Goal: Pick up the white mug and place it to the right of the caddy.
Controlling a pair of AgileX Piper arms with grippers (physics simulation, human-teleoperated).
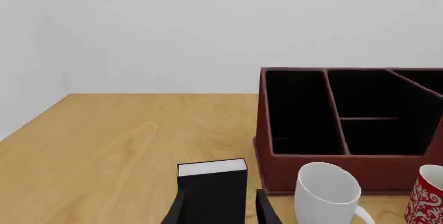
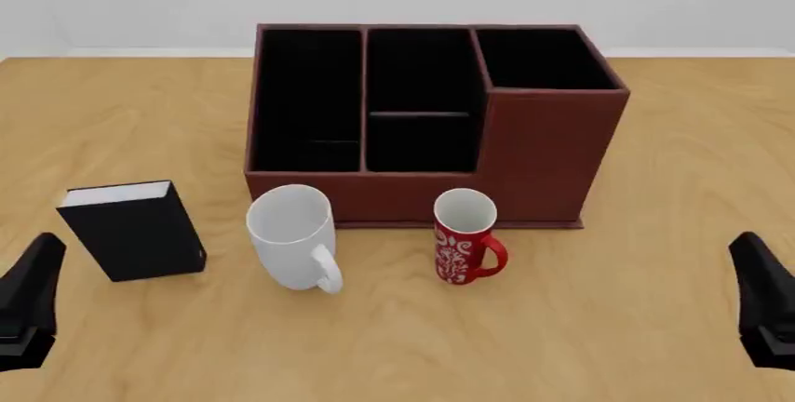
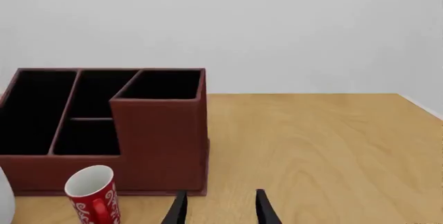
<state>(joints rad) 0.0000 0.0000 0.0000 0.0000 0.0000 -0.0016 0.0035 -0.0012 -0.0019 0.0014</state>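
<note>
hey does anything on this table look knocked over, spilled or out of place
Nothing stands out. The white mug, red mug and black book all stand upright in front of the caddy, whose compartments look empty. No spills or damage show.

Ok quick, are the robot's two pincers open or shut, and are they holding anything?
Left pincer: open, holding nothing; the black book sits just past its fingertips.
Right pincer: open, holding nothing.

Left gripper [image 2: 28, 304] fingers parted, right gripper [image 2: 764, 300] likewise
</note>
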